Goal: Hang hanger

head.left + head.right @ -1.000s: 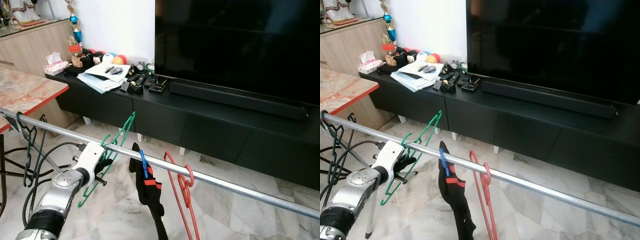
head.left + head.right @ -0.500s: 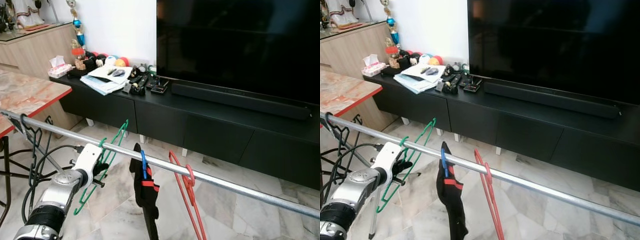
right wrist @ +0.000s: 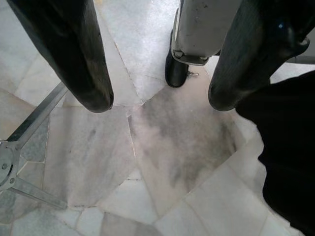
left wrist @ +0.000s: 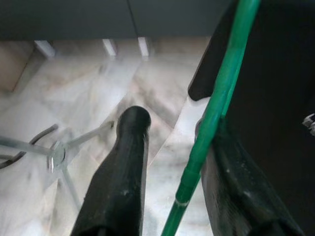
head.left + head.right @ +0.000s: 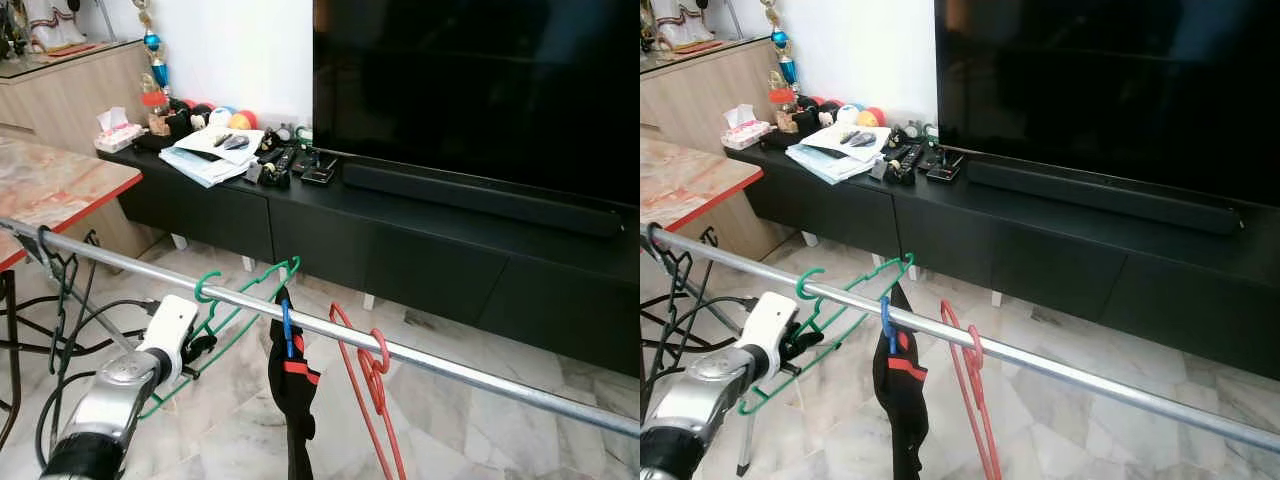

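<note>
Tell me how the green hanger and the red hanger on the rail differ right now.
The green hanger is swung up at a slant; the red hanger hangs straight down. The green hanger sits between the left gripper fingers; nothing touches the red hanger. Both hook over the metal rail, either side of a black garment.

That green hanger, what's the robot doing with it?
The robot is putting the green hanger on the metal rail. The hanger's hook is over the rail already, and it sits tilted. The left gripper has its two black fingers open around the green bar, with one finger touching it. Next along the rail hang a blue hook with a black cloth and a red hanger. The right gripper is open, well above the marble floor.
</note>
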Tool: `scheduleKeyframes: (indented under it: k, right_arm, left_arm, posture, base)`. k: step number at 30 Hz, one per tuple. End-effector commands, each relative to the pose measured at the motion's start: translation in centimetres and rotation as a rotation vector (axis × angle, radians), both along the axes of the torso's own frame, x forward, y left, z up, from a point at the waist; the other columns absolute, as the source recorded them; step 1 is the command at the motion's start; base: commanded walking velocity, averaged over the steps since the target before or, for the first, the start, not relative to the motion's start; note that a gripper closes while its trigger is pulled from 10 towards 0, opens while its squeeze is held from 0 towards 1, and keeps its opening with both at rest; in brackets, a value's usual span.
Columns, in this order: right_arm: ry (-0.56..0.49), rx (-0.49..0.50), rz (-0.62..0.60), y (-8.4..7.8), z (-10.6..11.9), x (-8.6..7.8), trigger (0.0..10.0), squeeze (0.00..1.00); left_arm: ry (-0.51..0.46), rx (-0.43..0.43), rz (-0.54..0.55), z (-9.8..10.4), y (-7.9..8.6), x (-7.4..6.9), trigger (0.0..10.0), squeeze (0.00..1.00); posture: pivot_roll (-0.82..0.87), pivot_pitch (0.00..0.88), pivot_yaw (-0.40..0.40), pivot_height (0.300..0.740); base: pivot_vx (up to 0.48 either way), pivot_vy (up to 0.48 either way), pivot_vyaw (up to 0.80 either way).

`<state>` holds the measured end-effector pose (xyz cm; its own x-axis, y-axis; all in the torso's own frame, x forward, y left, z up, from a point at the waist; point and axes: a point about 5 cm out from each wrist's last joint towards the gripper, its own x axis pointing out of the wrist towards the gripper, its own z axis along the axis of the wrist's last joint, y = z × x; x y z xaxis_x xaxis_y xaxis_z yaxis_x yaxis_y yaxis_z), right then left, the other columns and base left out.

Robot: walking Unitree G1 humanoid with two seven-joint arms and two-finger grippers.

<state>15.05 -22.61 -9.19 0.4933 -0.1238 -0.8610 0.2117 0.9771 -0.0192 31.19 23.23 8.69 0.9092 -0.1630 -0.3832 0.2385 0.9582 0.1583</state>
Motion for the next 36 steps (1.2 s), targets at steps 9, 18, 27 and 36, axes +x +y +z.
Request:
scheduleKeyframes:
  k: [9,18,27,36]
  right_arm:
    - [0.012,-0.001,0.010,-0.1,0.0,-0.2,10.0,0.00]
    - [0.012,-0.003,0.019,-0.2,0.0,-0.2,10.0,0.00]
    - [0.016,-0.003,0.017,-0.2,-0.1,-0.3,10.0,0.00]
    - [0.013,0.000,0.017,-0.1,-0.1,-0.2,10.0,0.00]
  left_arm:
    - [0.025,-0.060,-0.095,-0.1,1.7,-5.6,10.0,1.00]
    - [-0.031,-0.151,-0.034,0.3,1.8,-6.9,10.0,1.00]
    - [-0.254,-0.290,0.341,0.7,6.9,-8.6,10.0,0.99]
    - [0.263,-0.007,0.611,-10.6,9.1,-14.9,10.0,0.00]
  posture:
    - [0.18,0.000,-0.004,0.740]
    - [0.18,0.000,-0.011,0.740]
    - [0.19,0.000,-0.009,0.740]
    - [0.18,0.000,-0.008,0.740]
  base:
    - [0.000,0.000,0.00]
    - [0.000,0.000,0.00]
    - [0.000,0.000,0.00]
    - [0.000,0.000,0.00]
